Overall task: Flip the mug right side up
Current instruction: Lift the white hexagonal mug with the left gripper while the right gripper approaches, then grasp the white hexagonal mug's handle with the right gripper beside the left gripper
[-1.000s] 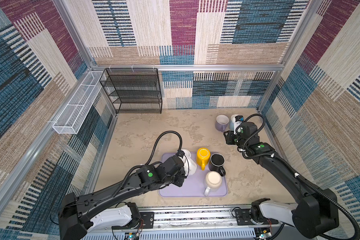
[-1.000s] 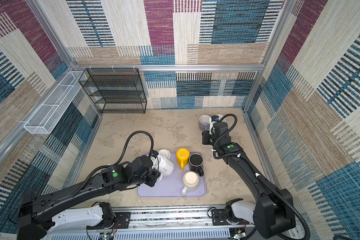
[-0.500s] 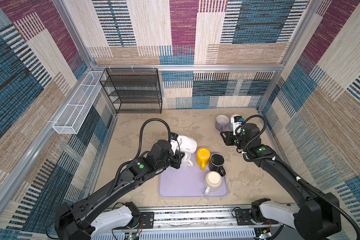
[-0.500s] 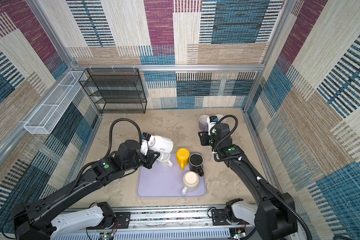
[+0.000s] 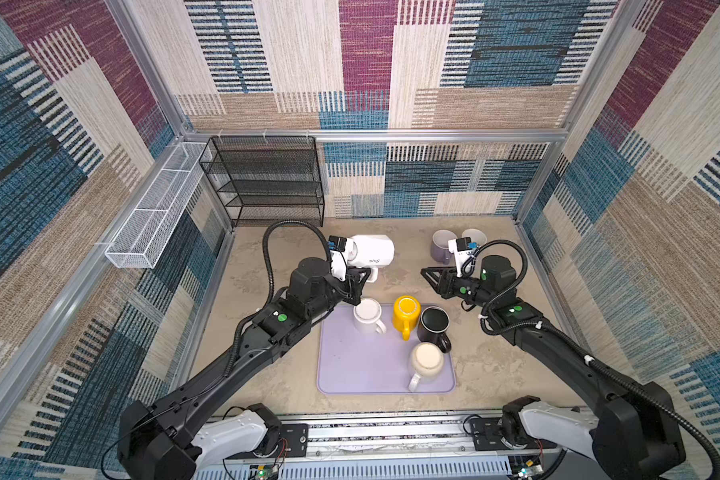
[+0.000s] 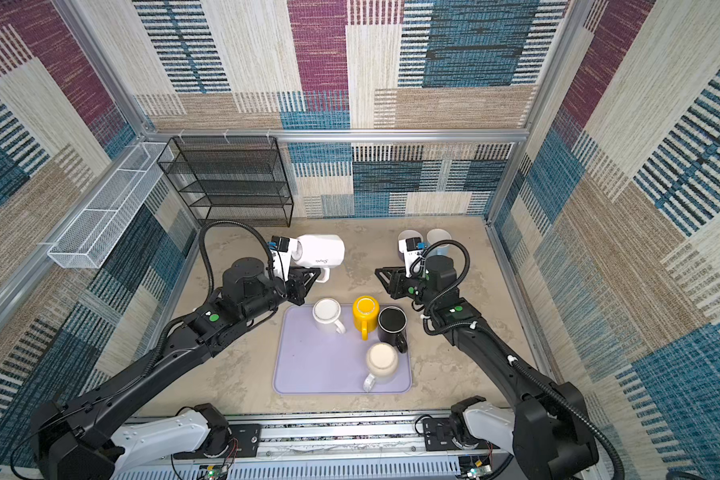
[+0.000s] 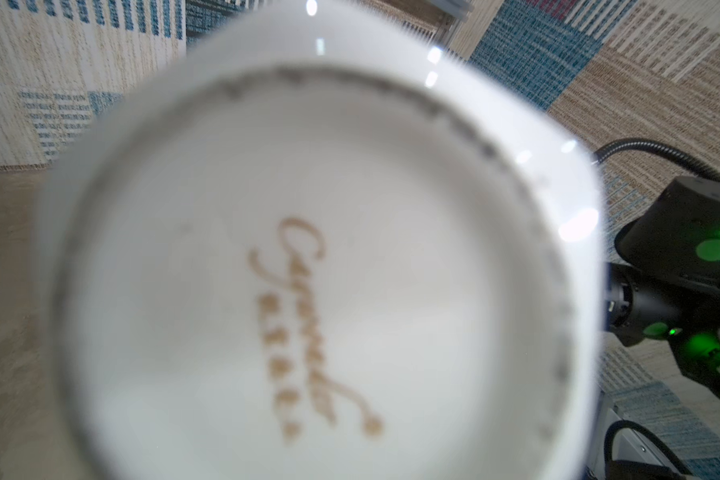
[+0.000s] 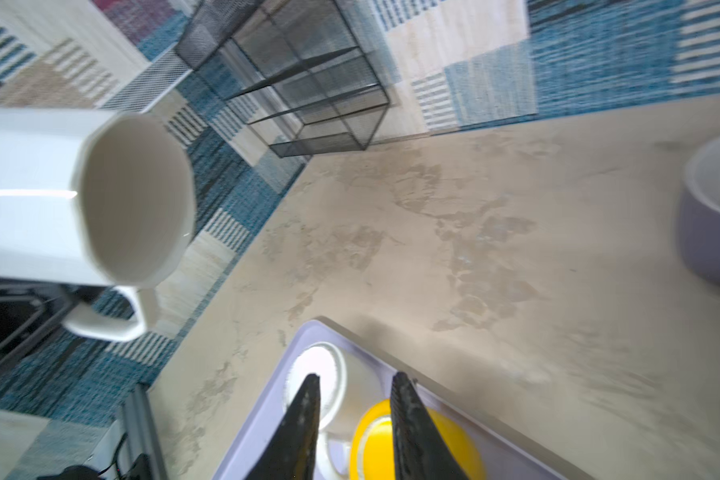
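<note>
A white mug (image 5: 371, 250) (image 6: 321, 251) hangs on its side above the table, behind the tray, its mouth turned to the right. My left gripper (image 5: 366, 275) (image 6: 314, 275) is shut on its handle. In the left wrist view the mug's base (image 7: 308, 270) with gold lettering fills the picture and hides the jaws. My right gripper (image 5: 425, 272) (image 6: 378, 272) (image 8: 356, 379) hovers to the mug's right, open, with nothing between its fingers. Seen from the right wrist, the mug's open mouth (image 8: 136, 199) faces that gripper.
A lavender tray (image 5: 350, 374) carries a white (image 5: 367, 316), a yellow (image 5: 406, 309), a black (image 5: 433, 322) and a cream mug (image 5: 426, 359). A lavender mug (image 5: 440, 245) and a pale one (image 5: 474, 236) stand at the back right. A black wire rack (image 5: 267, 183) stands at the back left.
My left gripper has lifted the white mug higher, carried it back and turned it somewhat. My right gripper has shifted a little toward the middle.
</note>
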Motion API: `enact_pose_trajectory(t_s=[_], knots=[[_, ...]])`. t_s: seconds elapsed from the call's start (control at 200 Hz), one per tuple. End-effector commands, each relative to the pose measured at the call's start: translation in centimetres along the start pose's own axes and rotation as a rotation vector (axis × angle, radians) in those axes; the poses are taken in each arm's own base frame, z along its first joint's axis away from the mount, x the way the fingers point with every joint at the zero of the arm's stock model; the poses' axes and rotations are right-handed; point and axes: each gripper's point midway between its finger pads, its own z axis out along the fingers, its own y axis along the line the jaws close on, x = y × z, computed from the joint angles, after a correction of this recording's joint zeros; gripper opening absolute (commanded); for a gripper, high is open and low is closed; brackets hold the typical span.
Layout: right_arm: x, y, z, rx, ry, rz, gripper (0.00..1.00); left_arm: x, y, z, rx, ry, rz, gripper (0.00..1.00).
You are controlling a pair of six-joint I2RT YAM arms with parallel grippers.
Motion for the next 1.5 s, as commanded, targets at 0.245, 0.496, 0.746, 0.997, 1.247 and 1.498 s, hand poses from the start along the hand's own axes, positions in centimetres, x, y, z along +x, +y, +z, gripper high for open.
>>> enact_pose_trajectory(t_s=[0.245,0.496,0.746,0.997,1.247,1.498], knots=[[0.0,10.1,2.7,-0.398,-0.071,-0.021,0.33,-2.7,0.1,-3.1,0.133,-0.183,-0.088,0.00],[0.8,13.4,3.6,-0.525,-0.039,-0.022,0.47,-2.5,0.2,-3.8,0.216,-0.212,-0.125,0.00],[0.4,15.0,3.8,-0.587,-0.052,-0.013,0.55,-2.8,-1.0,-4.7,0.304,-0.263,-0.099,0.00],[0.1,15.9,4.3,-0.644,-0.055,0.004,0.55,-3.1,-2.0,-5.6,0.362,-0.295,-0.064,0.00],[-0.4,17.7,3.7,-0.748,-0.073,0.026,0.51,-3.0,-2.7,-5.5,0.419,-0.302,-0.053,0.00],[-1.0,18.7,2.6,-0.806,-0.094,0.036,0.44,-3.4,-3.1,-5.8,0.443,-0.324,-0.036,0.00]])
